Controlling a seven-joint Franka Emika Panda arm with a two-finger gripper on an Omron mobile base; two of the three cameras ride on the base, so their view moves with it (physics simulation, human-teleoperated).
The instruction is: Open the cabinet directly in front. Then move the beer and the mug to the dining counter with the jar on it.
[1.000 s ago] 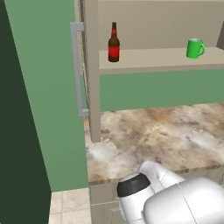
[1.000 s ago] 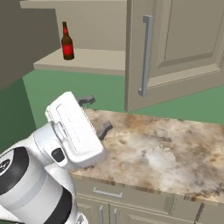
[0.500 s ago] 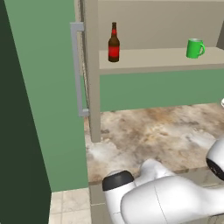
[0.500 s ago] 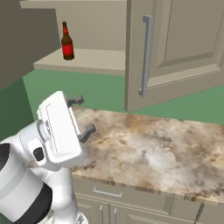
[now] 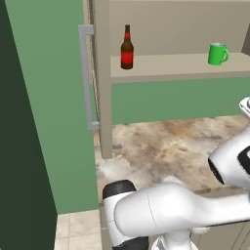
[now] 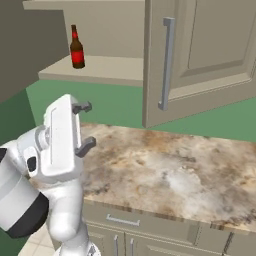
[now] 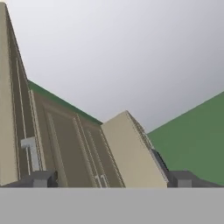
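The beige wall cabinet (image 6: 200,55) with raised-panel doors and long grey bar handles was seen already swung open. On its beige shelf (image 5: 171,66) the slim dark brown glass beer bottle (image 5: 127,48) with a red label stood upright toward the left end, set back from the front edge. The small bright green mug (image 5: 217,53) stood near the right end, well apart from the bottle, with its loop handle turned right.

The two-finger gripper (image 6: 84,127) was held with its jaws wide apart and nothing between them, low over the left edge of the mottled marble tabletop (image 6: 165,170), well below the shelf.

The bottle was judged stiff, smooth, fragile and top-heavy; a grip round the body at the label would suit better than the thin neck. The mug was judged light and rigid, best taken across its wall or rim.

The left door's grey bar handle (image 5: 87,78) and the cabinet's upright post (image 5: 101,78) stood just beside the bottle and could be clipped. The open right door (image 6: 195,60) overhung the tabletop.
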